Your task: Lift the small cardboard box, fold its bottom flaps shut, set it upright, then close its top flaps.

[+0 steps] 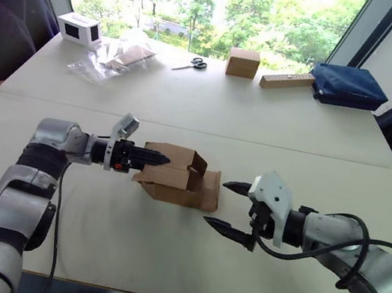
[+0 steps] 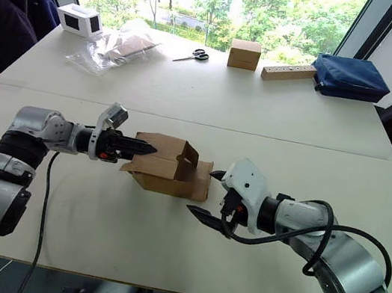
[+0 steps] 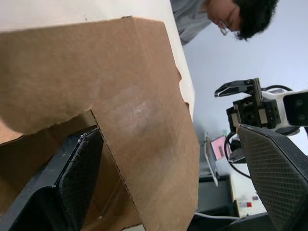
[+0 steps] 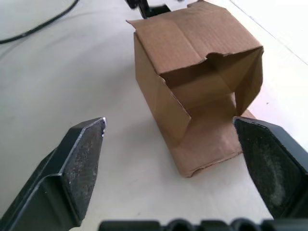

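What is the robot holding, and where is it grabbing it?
The left gripper is open around a wall of the small cardboard box at its left end, one finger inside. The right gripper is open and holds nothing.

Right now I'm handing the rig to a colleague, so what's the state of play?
Left gripper: at the small cardboard box, one finger inside the near end, one outside; open.
Right gripper: open, apart from the box, facing its open end.
Box: lying on its side on the table, one flap flat on the table.
Done: nothing visibly closed.
Left: lift, fold the bottom flaps, stand upright, close the top flaps.
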